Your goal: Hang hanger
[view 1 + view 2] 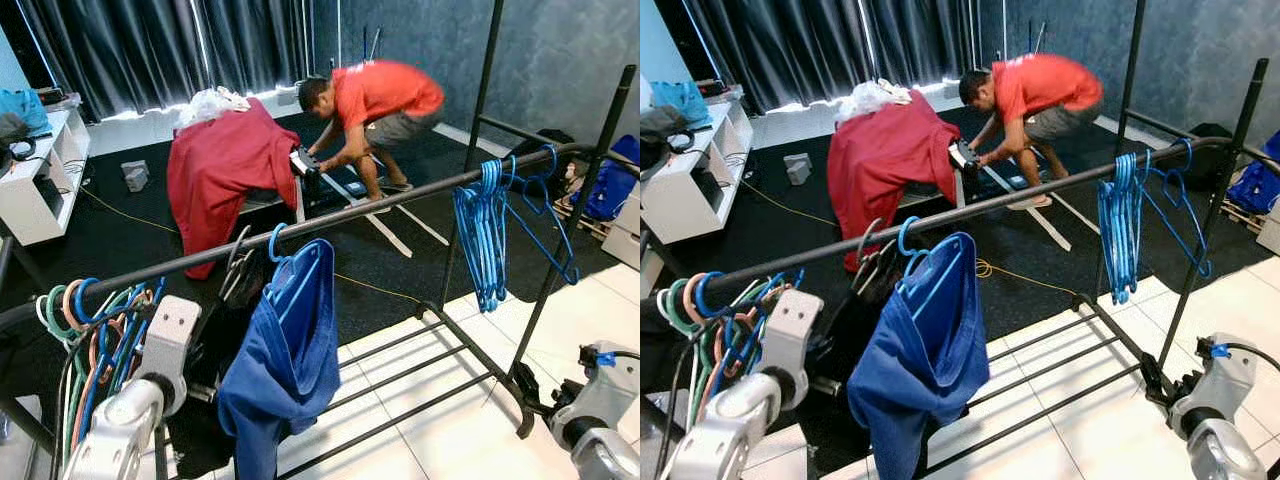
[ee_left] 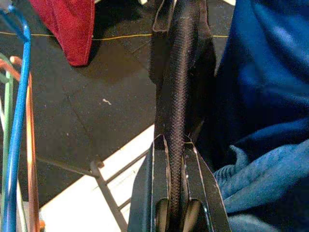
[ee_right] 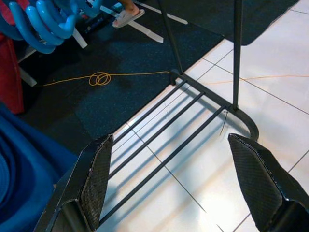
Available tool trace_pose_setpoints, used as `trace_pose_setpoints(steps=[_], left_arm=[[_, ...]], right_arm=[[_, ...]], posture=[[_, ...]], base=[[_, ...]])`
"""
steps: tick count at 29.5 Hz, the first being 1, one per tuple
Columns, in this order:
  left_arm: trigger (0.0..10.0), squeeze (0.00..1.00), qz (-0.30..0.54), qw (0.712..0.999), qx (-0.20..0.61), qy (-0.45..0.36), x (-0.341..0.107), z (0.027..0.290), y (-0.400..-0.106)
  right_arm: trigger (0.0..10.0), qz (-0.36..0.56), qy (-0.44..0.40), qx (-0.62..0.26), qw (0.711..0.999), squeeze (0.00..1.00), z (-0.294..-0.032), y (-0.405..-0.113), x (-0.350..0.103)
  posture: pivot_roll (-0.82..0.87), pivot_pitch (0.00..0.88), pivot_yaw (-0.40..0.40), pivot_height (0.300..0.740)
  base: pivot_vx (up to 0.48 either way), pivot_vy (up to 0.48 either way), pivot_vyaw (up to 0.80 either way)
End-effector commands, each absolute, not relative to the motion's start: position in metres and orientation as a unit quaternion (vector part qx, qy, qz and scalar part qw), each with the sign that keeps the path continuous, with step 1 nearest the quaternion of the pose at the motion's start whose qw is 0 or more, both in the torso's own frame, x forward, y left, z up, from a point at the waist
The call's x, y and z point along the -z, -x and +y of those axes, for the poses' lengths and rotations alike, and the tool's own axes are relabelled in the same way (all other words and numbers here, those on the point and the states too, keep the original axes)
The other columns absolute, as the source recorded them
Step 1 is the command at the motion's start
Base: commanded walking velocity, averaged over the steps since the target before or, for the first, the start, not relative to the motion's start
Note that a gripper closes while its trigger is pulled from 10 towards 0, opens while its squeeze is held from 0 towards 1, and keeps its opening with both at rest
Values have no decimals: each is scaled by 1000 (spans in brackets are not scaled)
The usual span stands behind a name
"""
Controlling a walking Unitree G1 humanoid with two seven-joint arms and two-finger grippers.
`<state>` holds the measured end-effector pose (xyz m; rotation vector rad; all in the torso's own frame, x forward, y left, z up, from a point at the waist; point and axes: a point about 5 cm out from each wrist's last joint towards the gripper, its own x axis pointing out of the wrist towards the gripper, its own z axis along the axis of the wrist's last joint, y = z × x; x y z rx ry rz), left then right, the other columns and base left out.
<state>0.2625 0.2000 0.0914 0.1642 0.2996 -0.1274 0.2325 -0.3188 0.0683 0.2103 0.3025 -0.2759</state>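
On the rail (image 1: 330,222), one blue garment (image 1: 285,350); left gripper (image 2: 176,145) clamps a black garment (image 2: 181,72), right gripper (image 3: 176,181) gapes.

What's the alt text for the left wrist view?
The left gripper is shut on a black garment, a thick fold of it pinched between the jaws. A blue garment hangs right beside it; blue, green and orange hangers show at the far edge, above black floor mat and white tile.
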Motion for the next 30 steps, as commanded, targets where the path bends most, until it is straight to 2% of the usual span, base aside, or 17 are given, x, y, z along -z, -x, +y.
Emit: trace_pose_setpoints(steps=[1, 8, 14, 15, 16, 17, 19, 20, 30], left_arm=[[0, 0, 129, 989, 26, -64, -96, 211, -257], [0, 0, 132, 989, 13, -70, -90, 214, -247], [0, 0, 90, 994, -18, -54, -99, 215, -245], [2275, 0, 82, 995, -26, -52, -101, 216, -244], [2275, 0, 82, 995, -26, -52, -101, 216, -244], [7294, 0, 79, 995, -32, -50, -102, 216, -242], [7294, 0, 79, 995, -32, -50, -102, 216, -242], [10000, 0, 80, 995, -41, -50, -102, 218, -240], [10000, 0, 74, 994, -74, -43, -103, 219, -231]], right_arm=[[10000, 161, -113, 133, 972, 0, -313, -231, -61], [10000, 162, -114, 130, 972, 0, -313, -231, -60], [10000, 167, -116, 124, 971, 0, -311, -233, -57], [10000, 168, -116, 121, 971, 0, -310, -234, -57], [10000, 168, -116, 121, 971, 0, -310, -234, -57], [10000, 169, -116, 119, 972, 0, -309, -236, -57], [10000, 169, -116, 119, 972, 0, -309, -236, -57], [10000, 170, -116, 117, 972, 0, -309, -237, -57], [10000, 172, -112, 101, 974, 0, -307, -250, -60]], posture=[[-148, 0, 57, 740], [-134, 0, 54, 740], [-118, 0, 44, 740], [-115, 0, 39, 740], [-115, 0, 39, 740], [-112, 0, 37, 740], [-112, 0, 37, 740], [-104, 0, 30, 740], [-86, 0, -1, 740]], base=[[0, 0, 0], [0, 0, 0], [0, 0, 0], [0, 0, 0], [0, 0, 0], [0, 0, 0], [0, 0, 0], [-337, 0, 0], [-404, 0, 0]])
